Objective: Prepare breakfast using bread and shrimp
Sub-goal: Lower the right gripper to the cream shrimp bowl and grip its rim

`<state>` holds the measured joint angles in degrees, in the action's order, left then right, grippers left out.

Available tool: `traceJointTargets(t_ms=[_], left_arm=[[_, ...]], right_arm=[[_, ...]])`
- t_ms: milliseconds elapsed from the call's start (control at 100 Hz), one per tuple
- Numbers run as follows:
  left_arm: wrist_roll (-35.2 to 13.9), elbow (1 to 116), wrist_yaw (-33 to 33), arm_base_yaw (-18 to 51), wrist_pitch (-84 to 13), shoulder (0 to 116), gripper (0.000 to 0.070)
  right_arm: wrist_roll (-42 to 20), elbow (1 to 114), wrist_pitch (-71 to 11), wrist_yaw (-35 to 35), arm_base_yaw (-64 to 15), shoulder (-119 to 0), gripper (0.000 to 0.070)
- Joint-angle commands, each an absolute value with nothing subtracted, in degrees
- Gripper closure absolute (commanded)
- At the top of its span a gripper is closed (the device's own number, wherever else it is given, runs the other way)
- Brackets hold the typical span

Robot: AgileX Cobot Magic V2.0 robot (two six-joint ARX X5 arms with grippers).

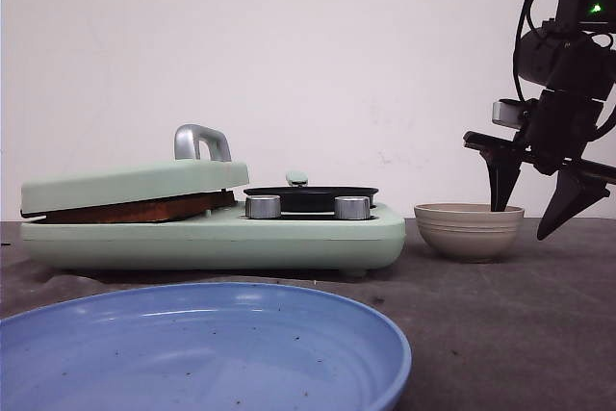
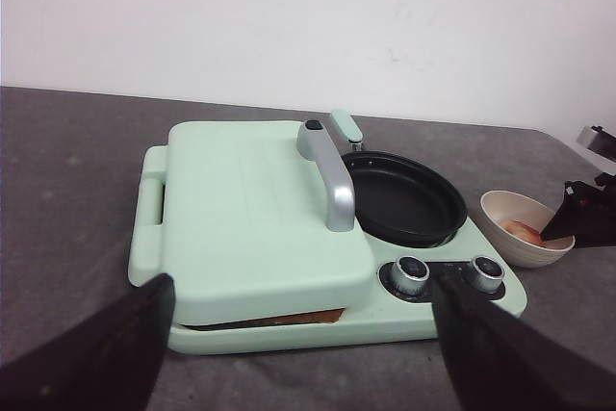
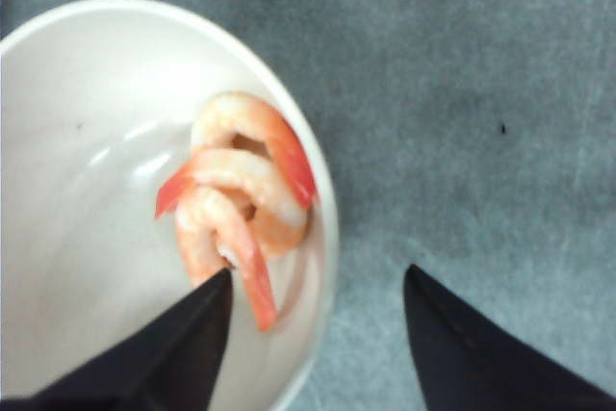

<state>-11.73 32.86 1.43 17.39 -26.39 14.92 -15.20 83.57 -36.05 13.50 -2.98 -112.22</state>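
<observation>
- Mint-green sandwich maker [image 1: 212,233]: lid down on the bread [image 1: 135,210], browned edge showing at the seam.
- Right gripper [image 1: 532,207]: fingers apart, one inside the bowl [image 1: 469,230] by the shrimp [image 3: 241,204], the other outside its rim.
- Left gripper [image 2: 303,353]: fingers spread wide, holding nothing.

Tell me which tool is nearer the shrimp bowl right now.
Right. The right tool straddles the bowl's rim, one finger inside by the shrimp, one outside. The left tool is back by the sandwich maker, well away from it.
</observation>
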Motion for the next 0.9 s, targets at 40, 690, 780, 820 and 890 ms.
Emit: traceJointTargets(t_ms=[40, 690, 780, 820, 890], left_arm=[[-12.0, 33.0, 1.2, 17.5, -25.8, 14.9, 0.0226], [-12.0, 33.0, 1.2, 17.5, -25.8, 14.9, 0.0226], [-12.0, 33.0, 1.2, 17.5, -25.9, 14.9, 0.0226], [-12.0, 33.0, 1.2, 17.5, -25.9, 14.9, 0.0226], [-12.0, 33.0, 1.2, 17.5, -26.1, 14.9, 0.0226]], right_arm=[[-14.1, 84.9, -35.3, 13.5, -3.1, -113.9, 0.0489], [-14.1, 84.9, -34.4, 13.7, -3.2, -115.5, 0.0699], [-14.1, 84.9, -34.4, 14.3, -3.2, -115.5, 0.0699], [-14.1, 84.9, -34.2, 15.1, -3.2, -115.5, 0.0699], [-14.1, 84.9, -33.8, 16.5, -3.2, -115.3, 0.0699]])
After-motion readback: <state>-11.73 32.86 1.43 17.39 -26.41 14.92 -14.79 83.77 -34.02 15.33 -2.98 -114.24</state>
